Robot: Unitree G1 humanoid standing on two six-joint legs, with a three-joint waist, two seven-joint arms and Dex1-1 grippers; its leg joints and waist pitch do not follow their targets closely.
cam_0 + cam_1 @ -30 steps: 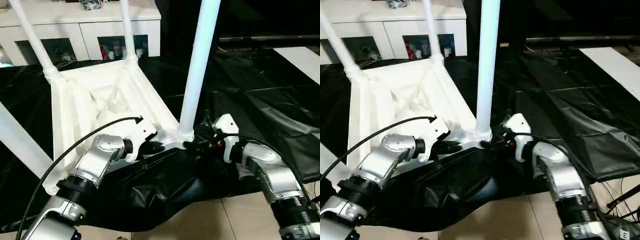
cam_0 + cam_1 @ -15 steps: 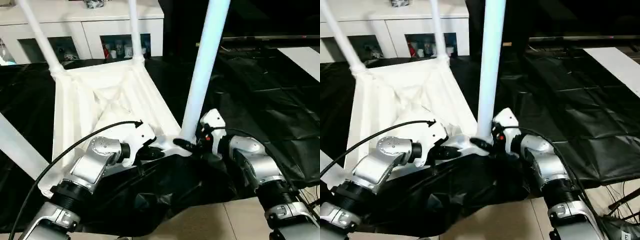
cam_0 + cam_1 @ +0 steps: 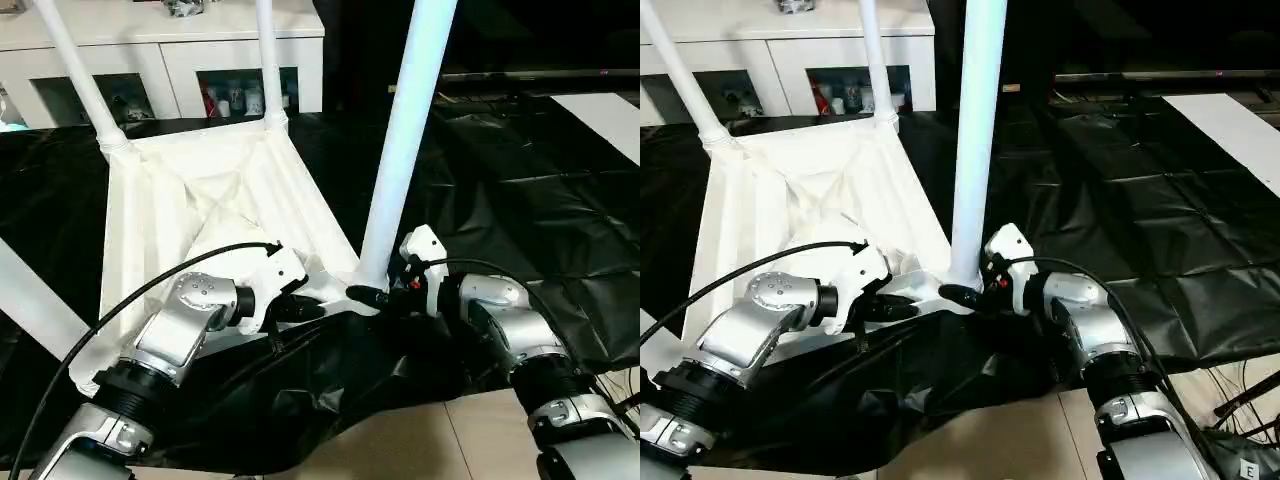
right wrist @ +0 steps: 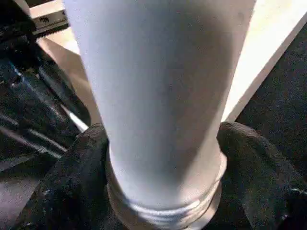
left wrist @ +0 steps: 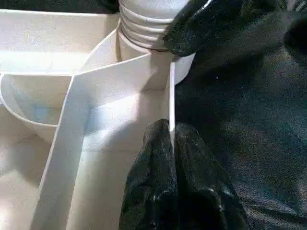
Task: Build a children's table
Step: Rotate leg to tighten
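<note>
right tool (image 4: 163,191) around table leg (image 3: 405,150), left tool (image 5: 171,143) pinching tabletop rim (image 5: 170,96)

White cabinet (image 3: 180,60) behind black-draped table (image 3: 520,180), tiled floor (image 3: 440,440).

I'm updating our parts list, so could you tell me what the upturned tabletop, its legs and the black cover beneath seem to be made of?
Tabletop: likely moulded plastic, white, with thin ribs on its underside.
Near leg: apparently the same plastic, a smooth tube with a ridged collar at its base.
Black cover: probably thin plastic sheeting, glossy and creased.

No readable text, labels, brands, numbers or signs except a small white label reading 'E'.
</note>
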